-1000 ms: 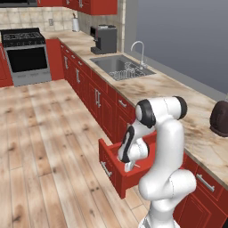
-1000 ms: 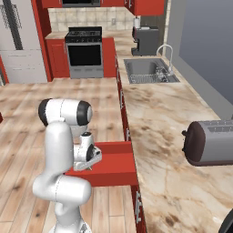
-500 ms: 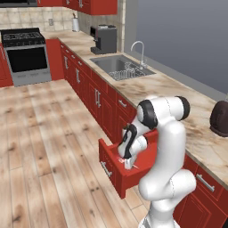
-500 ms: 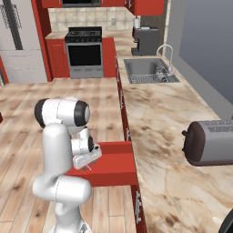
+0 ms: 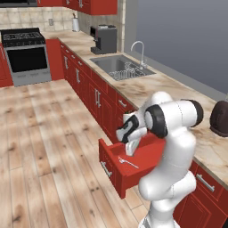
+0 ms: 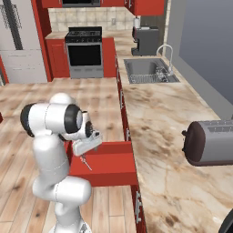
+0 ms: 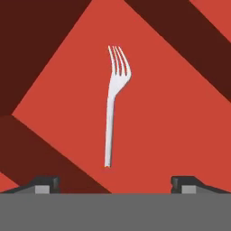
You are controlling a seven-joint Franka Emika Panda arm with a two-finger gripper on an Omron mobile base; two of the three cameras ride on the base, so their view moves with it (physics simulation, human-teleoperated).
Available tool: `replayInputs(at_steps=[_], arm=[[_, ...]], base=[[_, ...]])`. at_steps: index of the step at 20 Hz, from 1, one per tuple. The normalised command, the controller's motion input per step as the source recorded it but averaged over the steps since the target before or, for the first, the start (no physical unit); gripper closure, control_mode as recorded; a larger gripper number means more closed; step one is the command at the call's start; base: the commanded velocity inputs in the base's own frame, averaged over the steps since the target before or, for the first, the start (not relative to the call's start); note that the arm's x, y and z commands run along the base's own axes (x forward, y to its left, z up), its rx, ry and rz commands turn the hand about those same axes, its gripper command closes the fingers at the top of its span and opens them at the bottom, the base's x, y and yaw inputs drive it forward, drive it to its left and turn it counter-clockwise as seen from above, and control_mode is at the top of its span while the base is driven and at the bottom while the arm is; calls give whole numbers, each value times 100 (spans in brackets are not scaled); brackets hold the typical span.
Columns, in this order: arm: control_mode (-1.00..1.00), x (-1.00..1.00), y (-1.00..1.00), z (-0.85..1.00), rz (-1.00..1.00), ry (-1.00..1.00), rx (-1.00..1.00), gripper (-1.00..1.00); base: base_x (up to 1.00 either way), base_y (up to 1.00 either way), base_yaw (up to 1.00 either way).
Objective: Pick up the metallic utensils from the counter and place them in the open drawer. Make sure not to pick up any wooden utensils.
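A white fork [image 7: 113,106] lies flat on the floor of the open drawer [image 7: 180,99], tines pointing away from the hand, with nothing touching it. My gripper [image 7: 115,182] hangs just above it and is open, the fingertips [image 7: 45,182] standing wide on either side of the handle end. From the base, the red open drawer [image 5: 109,167] juts out into the aisle with the fork [image 5: 128,163] inside and my gripper [image 5: 130,147] over it. The right base view has the same drawer [image 6: 109,170], fork [image 6: 85,162] and gripper [image 6: 84,148]. The counter and the wooden utensils are out of the hand view.
A marbled worktop [image 6: 154,118] with a steel sink [image 6: 145,72] runs along the red cabinets. On it stand a dark toaster [image 6: 211,141] and a coffee machine [image 5: 104,39]. A stove [image 5: 26,55] stands at the far end. Wooden floor [image 5: 40,151] lies open to the left of the drawer.
My gripper has gone from shut to wide open over the drawer. The fork now lies free on the drawer floor.
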Motion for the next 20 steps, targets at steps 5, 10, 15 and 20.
replayInputs(at_steps=[5, 10, 15, 20], arm=[[-100, -64, -21, 91, 0, -5, 7, -100], [-100, -100, -10, 88, 1, -5, 0, -100], [-100, -100, 0, 49, 0, -3, 2, -100], [-100, -96, -1, 59, -9, -24, 20, -100]], base=[[0, 0, 0], [0, 0, 0], [0, 0, 0], [0, 0, 0]])
